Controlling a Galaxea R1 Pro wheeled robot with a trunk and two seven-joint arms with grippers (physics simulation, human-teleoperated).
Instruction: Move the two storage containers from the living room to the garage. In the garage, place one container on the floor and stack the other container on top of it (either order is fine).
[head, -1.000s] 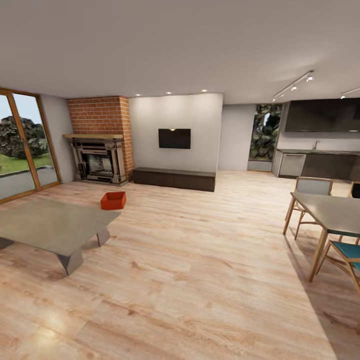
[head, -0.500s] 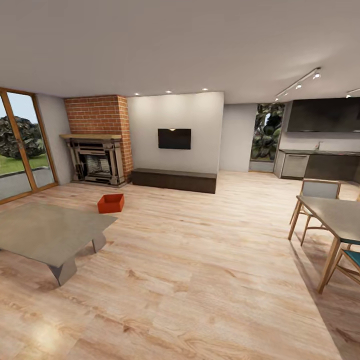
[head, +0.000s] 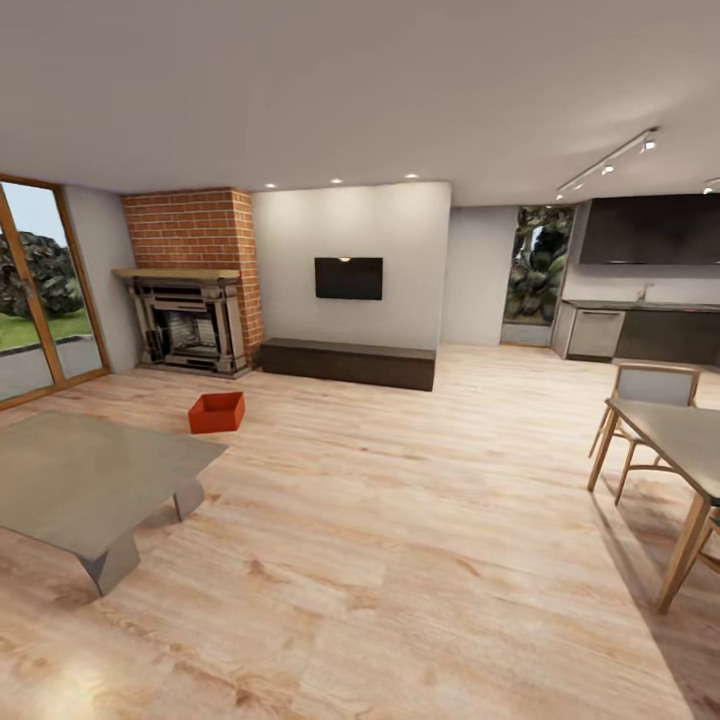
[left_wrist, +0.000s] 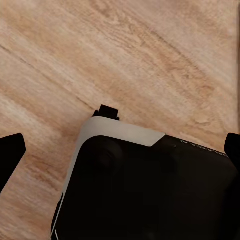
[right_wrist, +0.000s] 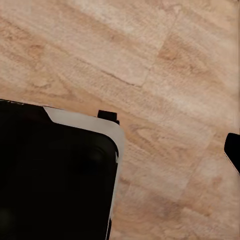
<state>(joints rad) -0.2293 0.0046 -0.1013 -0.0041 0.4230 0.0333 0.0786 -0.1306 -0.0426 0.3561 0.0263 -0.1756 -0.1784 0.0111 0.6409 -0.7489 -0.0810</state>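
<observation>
Ahead of you, a red brick fireplace (head: 187, 282) with a dark metal insert stands against the far wall, beside wood-framed glass doors (head: 30, 290) at the left edge. A black wall-mounted television (head: 348, 278) hangs above a long, low dark wooden bench (head: 348, 361). Nearer you on the left sits a low grey coffee table (head: 85, 480) on angled metal legs. At the right edge stands a grey dining table with light wooden legs (head: 672, 450), a pale wooden chair (head: 652, 392) just behind it. Beyond these you see dark kitchen cabinets (head: 645, 285) and a window onto green foliage (head: 537, 262).
</observation>
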